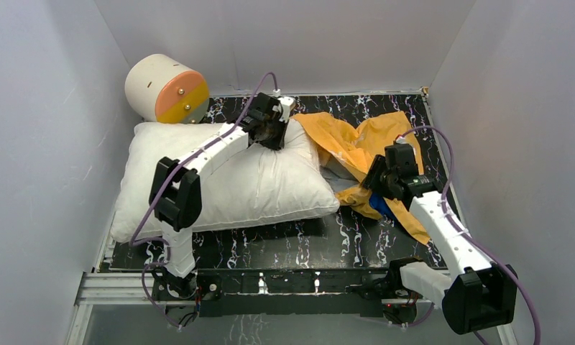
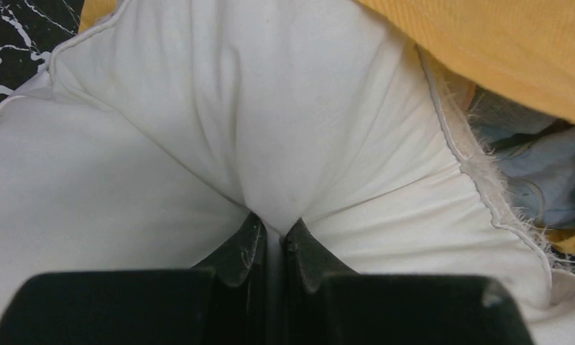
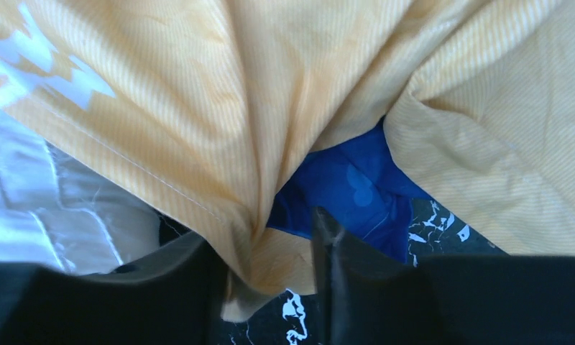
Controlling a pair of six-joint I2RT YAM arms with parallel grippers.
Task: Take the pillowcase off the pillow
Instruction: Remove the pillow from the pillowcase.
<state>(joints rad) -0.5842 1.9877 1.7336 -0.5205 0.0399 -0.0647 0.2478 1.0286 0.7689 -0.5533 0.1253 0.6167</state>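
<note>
Top external view: a black, white-veined table (image 1: 284, 244) is covered on its left and middle by the large, plump, white stuffed pillow (image 1: 227, 187), which lies bare along nearly its whole length. The thin fabric pillowcase (image 1: 349, 140), orange-yellow face upward with a little bright blue showing at its near edge, is heaped on the right half of the table. Its left edge is draped against the pillow's right end; whether any of that corner is inside it cannot be told. A cream cylinder with an orange-and-yellow end (image 1: 166, 88) is stood in the far left corner, apart from the work.

The left fingers (image 2: 238, 251) are clenched on a pleat of the pillow's white cloth at its far right corner, and in the left wrist view creases are drawn towards the pinch. This hold is judged to anchor the pillow, or to draw it leftward, while the cover is taken the other way.

The right fingers (image 3: 335, 251) are parted over the near part of the pillowcase. A gathered fold of orange-yellow cloth lies between them, touching one finger and clear of the other, so nothing is judged to be gripped. The blue face is seen just beyond the fold, with bare table beneath. This released stance is judged to suit either a let-go of the cover on the right or a fresh bite on it.

The task is judged close to done; the draped edge has yet to be parted from the pillow's right end.
</note>
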